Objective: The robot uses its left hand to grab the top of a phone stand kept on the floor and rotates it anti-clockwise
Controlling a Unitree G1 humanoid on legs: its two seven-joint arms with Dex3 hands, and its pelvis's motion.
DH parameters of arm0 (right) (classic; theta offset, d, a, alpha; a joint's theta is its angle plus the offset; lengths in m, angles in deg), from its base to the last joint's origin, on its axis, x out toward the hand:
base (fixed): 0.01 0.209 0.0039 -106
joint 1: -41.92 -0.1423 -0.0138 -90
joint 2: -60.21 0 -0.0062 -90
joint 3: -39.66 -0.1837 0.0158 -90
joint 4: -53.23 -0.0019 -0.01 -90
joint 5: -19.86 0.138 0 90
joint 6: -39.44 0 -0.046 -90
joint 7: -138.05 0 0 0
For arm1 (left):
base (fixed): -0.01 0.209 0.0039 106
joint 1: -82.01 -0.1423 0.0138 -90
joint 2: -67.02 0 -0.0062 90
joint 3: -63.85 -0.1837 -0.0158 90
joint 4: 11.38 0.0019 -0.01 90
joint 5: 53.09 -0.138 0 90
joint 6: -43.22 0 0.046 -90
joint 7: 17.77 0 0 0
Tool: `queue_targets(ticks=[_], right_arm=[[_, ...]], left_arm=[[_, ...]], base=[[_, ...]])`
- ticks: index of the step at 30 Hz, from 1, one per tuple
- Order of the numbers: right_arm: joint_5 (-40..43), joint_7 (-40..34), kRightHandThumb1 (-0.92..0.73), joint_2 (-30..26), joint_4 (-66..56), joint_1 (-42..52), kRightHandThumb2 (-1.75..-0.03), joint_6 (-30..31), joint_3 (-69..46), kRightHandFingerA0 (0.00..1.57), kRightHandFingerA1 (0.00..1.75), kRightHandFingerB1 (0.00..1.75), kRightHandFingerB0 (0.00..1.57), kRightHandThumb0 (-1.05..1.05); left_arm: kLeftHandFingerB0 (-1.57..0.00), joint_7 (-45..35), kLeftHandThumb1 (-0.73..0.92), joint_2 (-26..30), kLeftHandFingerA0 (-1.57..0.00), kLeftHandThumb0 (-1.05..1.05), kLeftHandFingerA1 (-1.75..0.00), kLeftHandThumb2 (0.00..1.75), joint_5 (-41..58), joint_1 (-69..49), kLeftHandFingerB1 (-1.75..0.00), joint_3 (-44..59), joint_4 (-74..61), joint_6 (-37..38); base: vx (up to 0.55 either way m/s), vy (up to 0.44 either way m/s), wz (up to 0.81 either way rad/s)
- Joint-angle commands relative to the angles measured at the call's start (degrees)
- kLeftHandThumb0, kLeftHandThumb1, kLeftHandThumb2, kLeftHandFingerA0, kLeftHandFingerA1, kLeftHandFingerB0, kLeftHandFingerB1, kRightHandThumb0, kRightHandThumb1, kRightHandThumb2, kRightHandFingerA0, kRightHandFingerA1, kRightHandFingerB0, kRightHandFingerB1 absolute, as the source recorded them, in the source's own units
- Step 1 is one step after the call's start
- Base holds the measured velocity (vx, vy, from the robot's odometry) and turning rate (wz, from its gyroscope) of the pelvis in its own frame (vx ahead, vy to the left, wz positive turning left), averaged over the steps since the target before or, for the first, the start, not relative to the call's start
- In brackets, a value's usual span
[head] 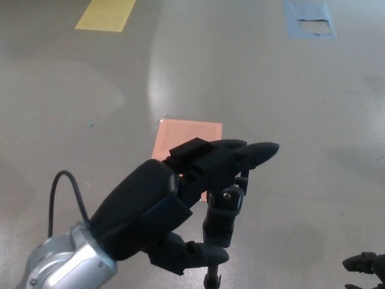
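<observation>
Left hand (171, 208), black, thumb plus two thick fingers, comes in from 7 o'clock on a silver forearm (66, 268) with a thin black cable (60, 192) looping off its back. Fingers (252, 153) stretch out toward 2 o'clock over the top of the black phone stand head (224, 214); thumb (198, 256) sits below at 6 o'clock, beside the stand's lower body. Fingers and thumb are spread apart around the head, not pressed closed on it; whether either pad actually touches it, cannot tell. Stand sits low centre of the view, just right of the palm, upright on a thin black pole (210, 280) running off the bottom edge, small brass-coloured screw socket (227, 195) on top. Salmon-pink rectangular floor patch (189, 138) lies behind the hand at 12 o'clock from the stand. Grey glossy floor (301, 120) all round, yellow painted rectangle (105, 13) at 11 o'clock, blue taped patch (308, 18) at 1 o'clock. Right hand (364, 264): only a dark tip shows at 4 o'clock near the bottom right corner, well apart from the stand; grip state cannot tell.
</observation>
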Motion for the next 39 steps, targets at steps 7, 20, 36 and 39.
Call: queue_targets(ticks=[7,20,36,39], right_arm=[[-0.64,1.01,-0.71,-1.21,0.24,-0.97,-0.78,0.58,0.67,0.39,0.48,0.36,0.15,-0.43],[-0.22,1.45,-0.71,-1.22,0.39,-1.24,-0.79,0.67,0.25,0.38,0.48,0.36,0.14,-0.44],[-0.37,0.98,-0.61,-1.14,0.51,-1.6,-1.0,0.7,0.23,0.36,0.58,0.44,0.05,-0.29],[-0.34,1.01,-0.61,-1.15,0.37,-1.58,-1.0,0.49,0.22,0.38,0.59,0.44,0.05,-0.29]], left_arm=[[-0.01,-0.77,0.39,-1.51,0.0,-0.21,-0.49,0.88,-3.6,2.26,-0.49,-1.77,3.93,-2.33],[0.0,-1.01,0.37,-2.28,0.0,-0.21,-0.49,0.87,-5.5,2.59,-0.47,-2.36,4.1,-3.15],[-0.13,-0.48,0.45,-2.57,-0.13,-0.35,-0.34,0.58,-7.08,4.76,-0.32,-1.81,7.05,-2.81],[-0.12,-0.38,0.45,-2.37,-0.13,-0.34,-0.35,0.59,-8.12,5.66,-0.32,-1.69,7.81,-3.1]], base=[[0.0,0.0,0.0],[0.0,0.0,0.0],[0.0,0.0,0.0],[0.0,0.0,0.0]])
